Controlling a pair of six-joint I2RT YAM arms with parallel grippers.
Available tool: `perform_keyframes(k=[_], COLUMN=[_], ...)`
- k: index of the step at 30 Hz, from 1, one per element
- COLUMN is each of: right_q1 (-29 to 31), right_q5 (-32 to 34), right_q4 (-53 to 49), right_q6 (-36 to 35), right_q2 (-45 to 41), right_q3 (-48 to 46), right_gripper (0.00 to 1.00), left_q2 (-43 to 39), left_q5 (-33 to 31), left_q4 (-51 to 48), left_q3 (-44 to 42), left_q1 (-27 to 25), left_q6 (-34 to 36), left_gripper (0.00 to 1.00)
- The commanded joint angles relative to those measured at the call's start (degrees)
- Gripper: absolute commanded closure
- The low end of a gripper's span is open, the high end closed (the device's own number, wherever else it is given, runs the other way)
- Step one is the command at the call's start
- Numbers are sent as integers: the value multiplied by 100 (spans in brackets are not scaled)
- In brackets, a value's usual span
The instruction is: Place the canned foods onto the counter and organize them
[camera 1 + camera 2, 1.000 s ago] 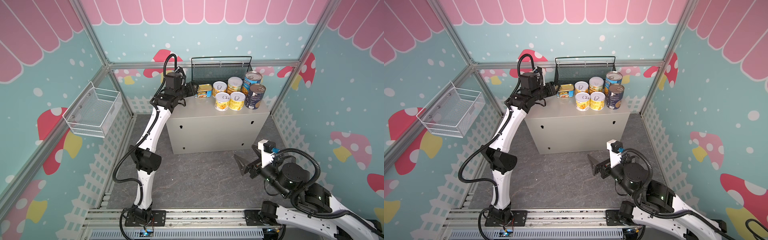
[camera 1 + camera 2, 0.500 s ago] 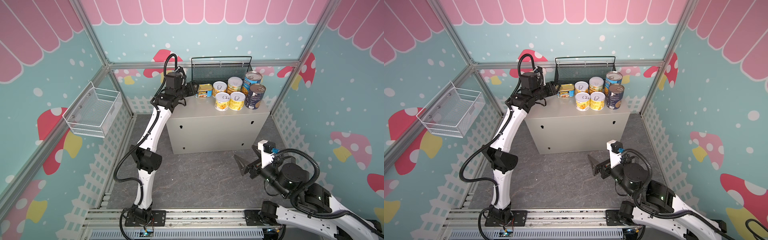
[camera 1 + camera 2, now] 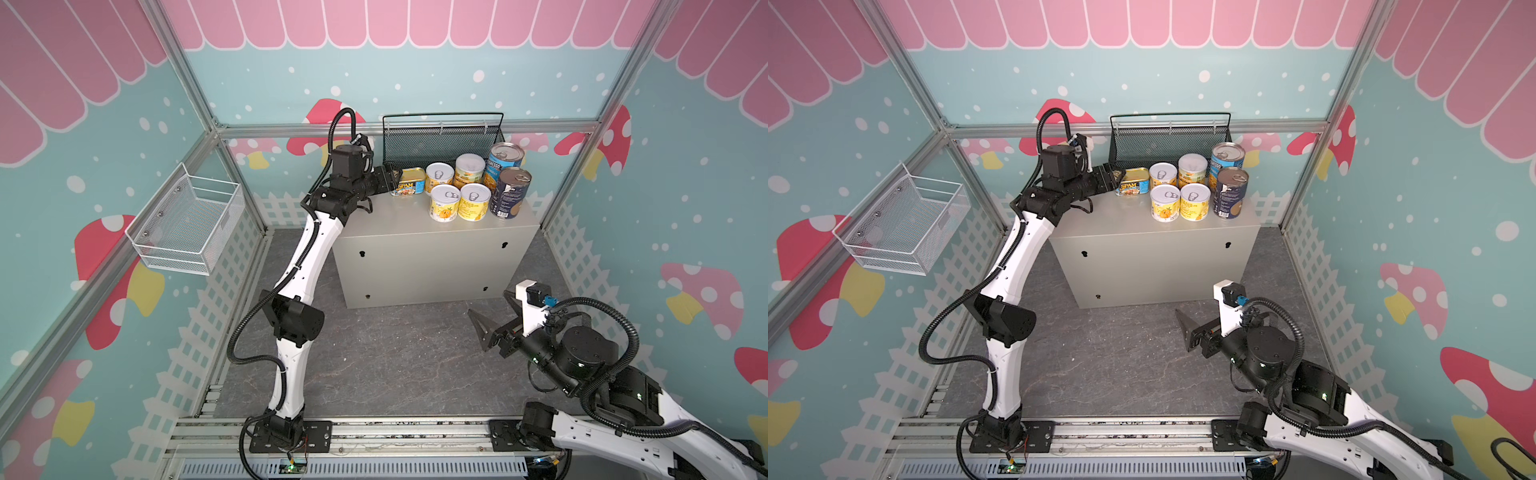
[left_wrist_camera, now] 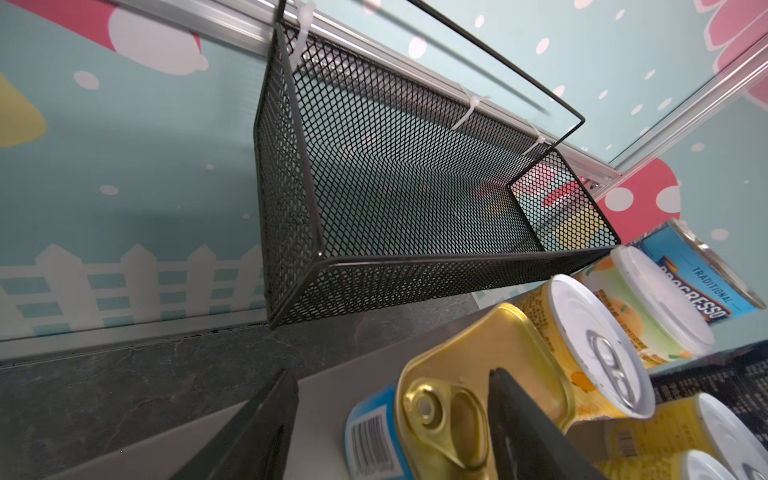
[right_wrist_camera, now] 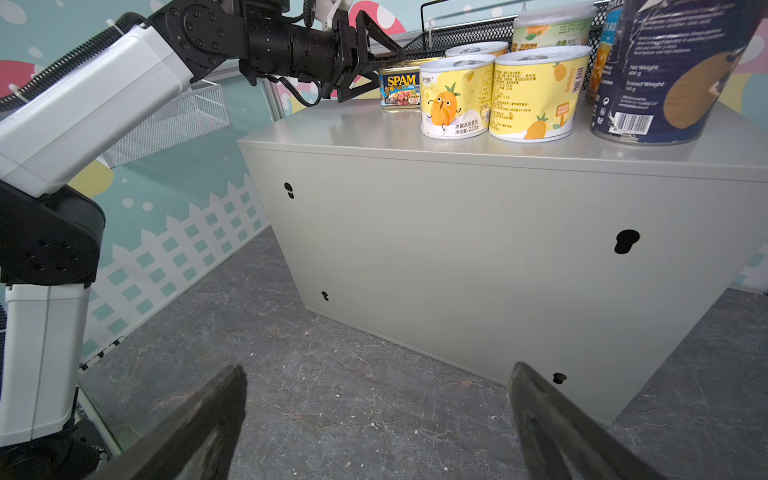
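All seven tins are standing on the counter [image 3: 415, 257], grouped toward its right rear. The yellow-labelled tins [image 3: 444, 203] are sitting in two pairs, with the blue-labelled tins [image 3: 510, 193] to their right. The SPAM tin [image 3: 409, 187] is lying flat at the left end of the group, just beside a rear yellow tin.

The left gripper [image 3: 392, 176] is reaching in at the SPAM tin's left end. In both top views its fingers are merging into one dark shape, so their spacing is not showing there. The left wrist view is making it plain: the fingers [image 4: 257, 432] are standing apart and released. One is hanging over bare counter top and the other is lying above the tin's gold lid without clamping it. That view is also looking into the black mesh basket [image 4: 374, 187] and picking out the white ties [image 4: 469, 108] fastening it to the rail.

The right wrist view is giving a side-on look, showing the left gripper's fingers spreading in a V at the SPAM tin's end and the printing on the labels. The right gripper [image 5: 378, 368] is hanging high over the dark floor [image 5: 332, 395] in front of the counter. Its fingers are spreading wide and holding nothing. In a top view it is sitting well apart from the tins.
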Motion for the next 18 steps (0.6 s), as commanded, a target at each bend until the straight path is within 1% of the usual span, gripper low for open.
perform_keyframes(k=[1, 6, 15, 18], right_q1=[-3, -1, -2, -1], right_q5=[74, 74, 64, 55], right_q4=[11, 20, 41, 63], right_q6=[70, 70, 43, 43], right_q2=[20, 51, 163, 180], right_q3=[-52, -43, -7, -12], right_gripper=[1, 1, 1, 0], left_q2=[-98, -192, -285, -347], left_q5=[93, 141, 330, 264], left_q4=[-115, -175, -358, -391], left_q3=[60, 33, 1, -82], left_q1=[-36, -17, -32, -73], left_q6=[89, 133, 231, 289], left_gripper=[26, 25, 22, 21])
